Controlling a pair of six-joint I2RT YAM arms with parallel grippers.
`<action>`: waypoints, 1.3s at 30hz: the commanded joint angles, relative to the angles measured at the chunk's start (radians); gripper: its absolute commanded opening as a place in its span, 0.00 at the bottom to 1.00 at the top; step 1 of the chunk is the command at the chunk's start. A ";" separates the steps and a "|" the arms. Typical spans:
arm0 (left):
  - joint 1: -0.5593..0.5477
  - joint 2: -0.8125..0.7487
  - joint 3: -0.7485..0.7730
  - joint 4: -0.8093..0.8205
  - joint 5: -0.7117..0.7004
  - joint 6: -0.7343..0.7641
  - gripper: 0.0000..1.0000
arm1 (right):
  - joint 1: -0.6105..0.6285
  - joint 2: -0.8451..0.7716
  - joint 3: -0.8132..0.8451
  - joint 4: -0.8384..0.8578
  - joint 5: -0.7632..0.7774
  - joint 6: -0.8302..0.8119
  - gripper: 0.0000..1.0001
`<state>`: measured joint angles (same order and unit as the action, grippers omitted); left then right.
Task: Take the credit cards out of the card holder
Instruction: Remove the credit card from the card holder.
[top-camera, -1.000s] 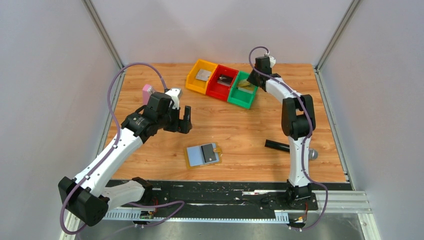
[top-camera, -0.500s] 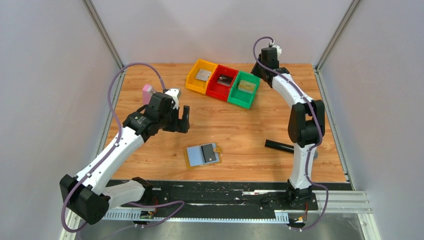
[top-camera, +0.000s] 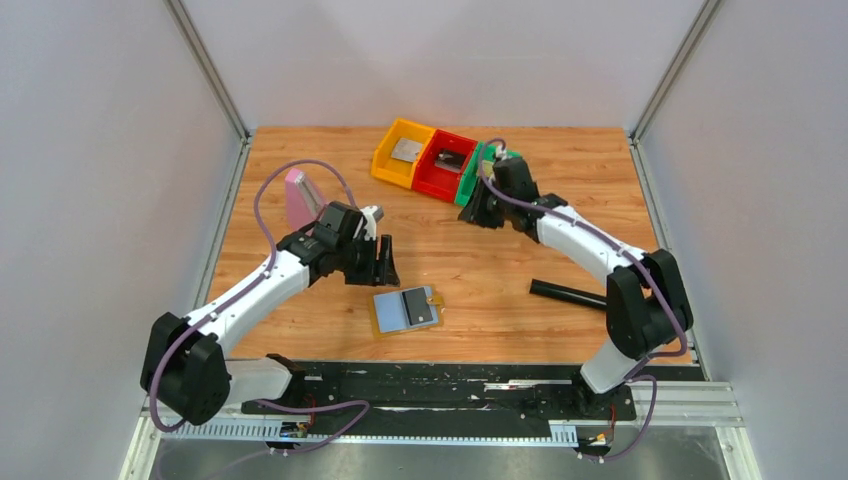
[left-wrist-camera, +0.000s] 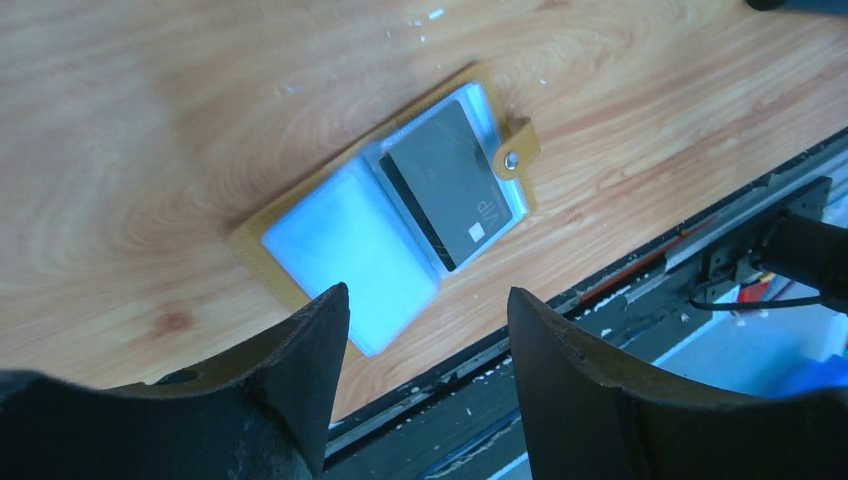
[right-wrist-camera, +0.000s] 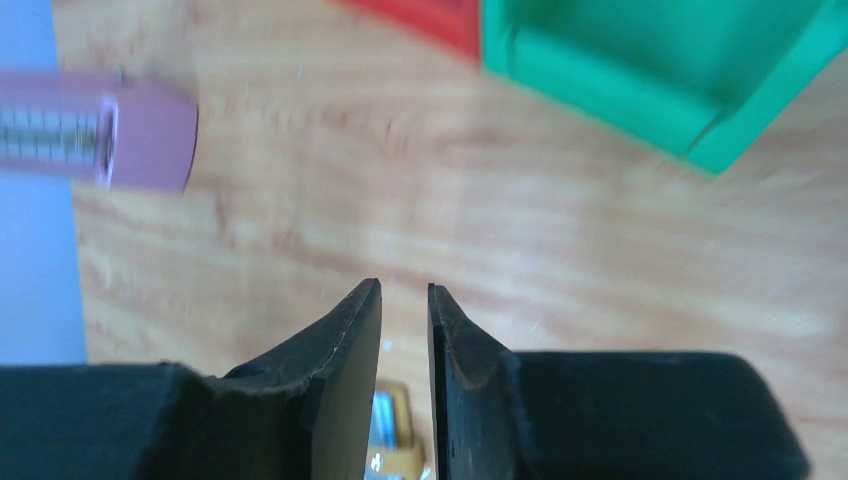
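Observation:
The card holder (top-camera: 390, 312) lies open on the wooden table near the front edge, mustard-tan outside and light blue inside (left-wrist-camera: 345, 240). A dark grey credit card (top-camera: 421, 306) sits in its right half (left-wrist-camera: 445, 185), beside the tan snap tab (left-wrist-camera: 513, 158). My left gripper (top-camera: 384, 263) hovers just behind and left of the holder, open (left-wrist-camera: 428, 297), with nothing between its fingers. My right gripper (top-camera: 474, 214) hangs well above the table in front of the green bin (top-camera: 467, 183). Its jaws stand a narrow gap apart (right-wrist-camera: 403, 288) and hold nothing.
Yellow (top-camera: 403, 152), red (top-camera: 445, 163) and green bins stand in a row at the back; the yellow holds a silver-grey card. A pink block (top-camera: 300, 197) stands at the left. A black rod (top-camera: 568, 293) lies at the right, by the right arm.
My left arm has come down and right toward the holder, its jaws narrowing somewhat. My right arm has swung from behind the green bin up and forward to well above the table in front of it.

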<state>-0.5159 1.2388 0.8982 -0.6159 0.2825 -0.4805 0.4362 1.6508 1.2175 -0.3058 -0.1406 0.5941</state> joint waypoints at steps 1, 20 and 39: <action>-0.001 0.029 -0.061 0.139 0.109 -0.094 0.67 | 0.090 -0.079 -0.167 0.078 -0.113 0.098 0.26; 0.063 0.024 -0.274 0.365 0.133 -0.211 0.60 | 0.401 -0.037 -0.258 0.223 -0.077 0.216 0.25; 0.066 0.057 -0.328 0.473 0.171 -0.253 0.58 | 0.423 0.037 -0.250 0.165 -0.016 0.196 0.26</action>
<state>-0.4553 1.2854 0.5777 -0.2073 0.4305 -0.7197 0.8505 1.6737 0.9394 -0.1295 -0.1822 0.8021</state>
